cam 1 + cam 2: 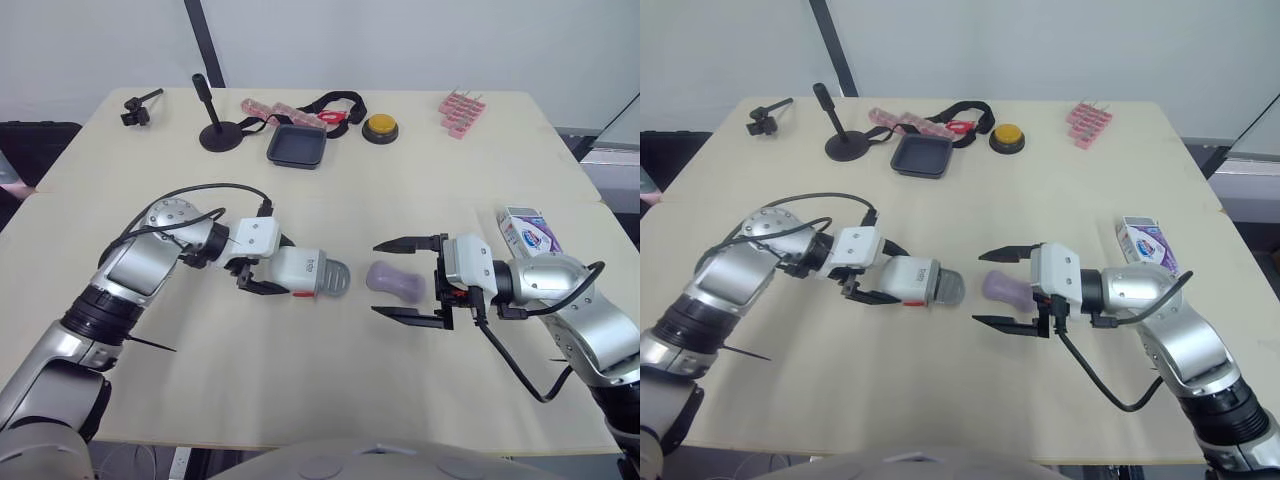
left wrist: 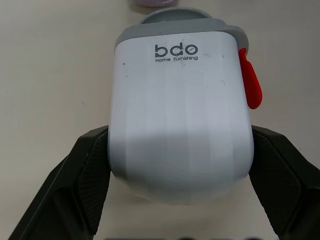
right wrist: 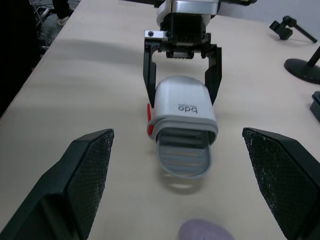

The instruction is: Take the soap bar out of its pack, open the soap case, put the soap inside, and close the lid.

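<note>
At centre left of the head view we see the left pincer (image 1: 272, 272) clamped on the soap case (image 1: 303, 270), a smooth white rounded shell with a red tab (image 1: 300, 293). Its grey ribbed tray (image 1: 337, 279) juts toward frame centre. Just right of it the lilac, waisted soap bar (image 1: 393, 281) lies on the pale bench (image 1: 400, 170), between the wide-spread fingers of the right pincer (image 1: 380, 279), touching neither. Farther right we find the glossy printed pack (image 1: 528, 232).
</note>
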Controlling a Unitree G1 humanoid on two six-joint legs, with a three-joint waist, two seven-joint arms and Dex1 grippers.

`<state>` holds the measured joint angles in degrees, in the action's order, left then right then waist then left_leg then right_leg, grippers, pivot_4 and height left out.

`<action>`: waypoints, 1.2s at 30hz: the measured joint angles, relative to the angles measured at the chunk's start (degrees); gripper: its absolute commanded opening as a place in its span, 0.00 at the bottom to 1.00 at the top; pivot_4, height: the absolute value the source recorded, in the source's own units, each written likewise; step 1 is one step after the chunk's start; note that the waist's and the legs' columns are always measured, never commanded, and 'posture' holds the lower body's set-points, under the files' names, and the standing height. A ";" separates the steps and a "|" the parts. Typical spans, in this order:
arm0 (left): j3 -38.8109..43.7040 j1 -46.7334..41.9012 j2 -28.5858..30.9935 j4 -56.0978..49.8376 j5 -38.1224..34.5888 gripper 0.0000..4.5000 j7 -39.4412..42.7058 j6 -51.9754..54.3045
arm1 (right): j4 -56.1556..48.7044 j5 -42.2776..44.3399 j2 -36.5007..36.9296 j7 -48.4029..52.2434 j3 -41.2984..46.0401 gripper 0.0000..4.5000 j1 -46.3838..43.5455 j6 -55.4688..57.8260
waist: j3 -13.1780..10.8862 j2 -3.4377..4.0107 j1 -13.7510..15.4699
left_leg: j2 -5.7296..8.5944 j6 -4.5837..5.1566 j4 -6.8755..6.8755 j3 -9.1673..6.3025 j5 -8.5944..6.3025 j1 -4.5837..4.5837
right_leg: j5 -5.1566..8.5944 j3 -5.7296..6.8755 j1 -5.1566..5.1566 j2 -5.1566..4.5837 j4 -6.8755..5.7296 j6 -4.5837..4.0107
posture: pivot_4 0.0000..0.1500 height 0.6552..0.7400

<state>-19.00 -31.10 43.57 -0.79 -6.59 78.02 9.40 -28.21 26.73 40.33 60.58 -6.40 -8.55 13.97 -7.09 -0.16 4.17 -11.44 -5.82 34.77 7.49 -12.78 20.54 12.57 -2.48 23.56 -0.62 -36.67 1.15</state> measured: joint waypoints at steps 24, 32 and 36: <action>4.66 3.17 8.01 0.43 -0.59 0.77 2.04 -3.90 | 4.29 -0.75 1.53 2.51 1.27 0.99 1.94 -1.93 | 0.00 0.00 0.32 | 0.04 0.00 -0.01 -0.01 0.00 0.01 | 0.00 0.03 0.00 -0.07 0.05 0.00 | 1.00 1.00; 7.39 5.94 9.34 3.21 -2.33 0.77 2.93 -6.83 | 5.58 -1.58 2.32 3.59 1.60 0.99 2.25 -3.11 | 0.00 0.00 0.23 | 0.03 0.00 -0.02 -0.01 0.00 0.01 | 0.00 0.04 0.00 -0.06 0.05 0.00 | 1.00 1.00; 8.02 6.56 9.71 5.48 -2.32 0.77 2.87 -7.97 | 6.64 -2.18 2.29 3.62 1.58 0.99 2.23 -3.25 | 0.00 0.00 0.31 | 0.04 0.00 -0.01 -0.01 0.00 0.02 | 0.00 0.04 0.00 -0.07 0.05 0.00 | 1.00 1.00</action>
<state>-10.98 -24.54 53.28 4.70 -8.90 80.89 1.43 -21.57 24.56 42.62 64.21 -4.82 -6.31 10.72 -7.09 -0.16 4.48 -11.40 -5.82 34.76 7.48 -12.78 20.55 12.57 -2.44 23.56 -0.69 -36.62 1.15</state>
